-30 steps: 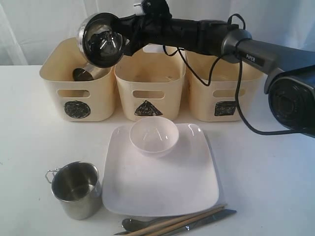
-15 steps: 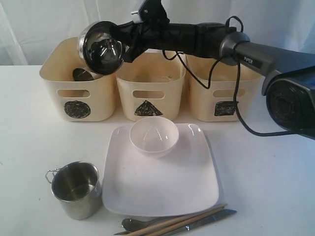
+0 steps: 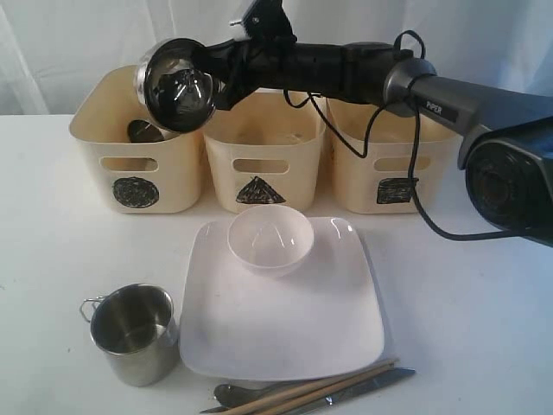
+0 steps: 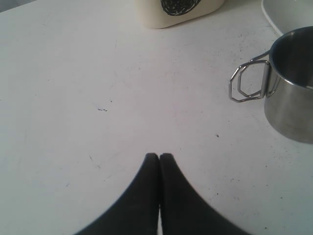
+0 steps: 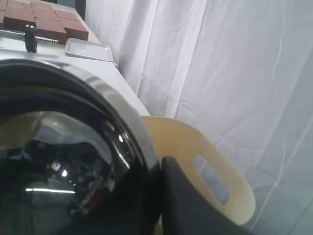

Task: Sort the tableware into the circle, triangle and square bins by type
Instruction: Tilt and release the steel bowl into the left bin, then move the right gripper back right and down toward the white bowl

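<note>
3 cream plastic bins stand in a row at the back of the white desk (image 3: 52, 259). They are the circle bin (image 3: 136, 160), the triangle bin (image 3: 263, 160) and the square bin (image 3: 389, 164). Each is smooth-walled, with a cut-out handle and a black scribbled mark.

There are 2 steel handled mugs. The mug on the desk (image 3: 134, 333) stands upright at front left, its wire handle turned left. The mug in the circle bin (image 3: 145, 131) is mostly hidden.

Above the circle bin's right side, the right tool (image 3: 218, 76) is clenched on the rim of the 1 steel bowl (image 3: 179, 84). The bowl is tipped on edge, its mirror-bright hollow facing the camera.

1 small white bowl (image 3: 270, 240) sits on the rear part of 1 large white square plate (image 3: 285, 324), glossy with rounded corners. Along the front edge lie 1 steel spoon (image 3: 232, 394), 2 wooden chopsticks (image 3: 324, 387) and 1 steel knife (image 3: 376, 379).

Only the left wrist view shows the left tool (image 4: 159, 156), its 2 black fingers pressed together on nothing, over bare desk near the mug.

The right wrist view shows the bowl's rim close up against a black finger (image 5: 195, 205), with a bin's handle slot beyond.
</note>
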Controlling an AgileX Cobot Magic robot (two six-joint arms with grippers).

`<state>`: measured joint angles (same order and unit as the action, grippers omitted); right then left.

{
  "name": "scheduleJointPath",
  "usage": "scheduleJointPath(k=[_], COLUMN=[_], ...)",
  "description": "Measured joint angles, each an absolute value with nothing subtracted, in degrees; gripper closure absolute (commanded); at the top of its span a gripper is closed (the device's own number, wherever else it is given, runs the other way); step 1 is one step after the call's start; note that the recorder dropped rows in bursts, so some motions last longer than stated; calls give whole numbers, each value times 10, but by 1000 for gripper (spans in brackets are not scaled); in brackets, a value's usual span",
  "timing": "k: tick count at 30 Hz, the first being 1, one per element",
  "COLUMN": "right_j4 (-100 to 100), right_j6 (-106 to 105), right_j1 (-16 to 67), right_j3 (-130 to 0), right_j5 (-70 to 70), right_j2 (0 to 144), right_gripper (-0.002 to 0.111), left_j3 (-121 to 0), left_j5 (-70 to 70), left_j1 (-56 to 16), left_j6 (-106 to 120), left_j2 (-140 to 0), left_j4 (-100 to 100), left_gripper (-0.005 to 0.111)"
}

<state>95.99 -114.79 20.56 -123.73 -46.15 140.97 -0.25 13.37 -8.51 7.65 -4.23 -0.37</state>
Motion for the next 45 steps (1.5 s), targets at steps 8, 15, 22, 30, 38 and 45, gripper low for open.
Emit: scheduleJointPath(k=[8, 15, 22, 30, 38, 45], right_j4=[959, 959, 946, 812, 657, 643], right_j6=[-1125, -1121, -1050, -844, -732, -720], right_j1=[206, 206, 194, 130, 114, 114], right_j3=[-1237, -1237, -1237, -1237, -1197, -1072], right_j5=[-447, -442, -400, -498, -575, -581], right_j2=[1410, 1410, 1406, 1363, 1284, 1195], right_gripper=[87, 87, 108, 108, 108, 108], left_j3=[-3, -3, -3, -3, -3, -3], left_j5=[134, 134, 134, 134, 134, 134], left_j1=[-85, -85, -85, -85, -85, -85], left_j6=[76, 76, 76, 76, 76, 76], left_j2=[-42, -42, -42, -42, -42, -42], left_j4=[-4, -4, -4, -4, -4, -4], left_gripper=[107, 107, 107, 107, 107, 107])
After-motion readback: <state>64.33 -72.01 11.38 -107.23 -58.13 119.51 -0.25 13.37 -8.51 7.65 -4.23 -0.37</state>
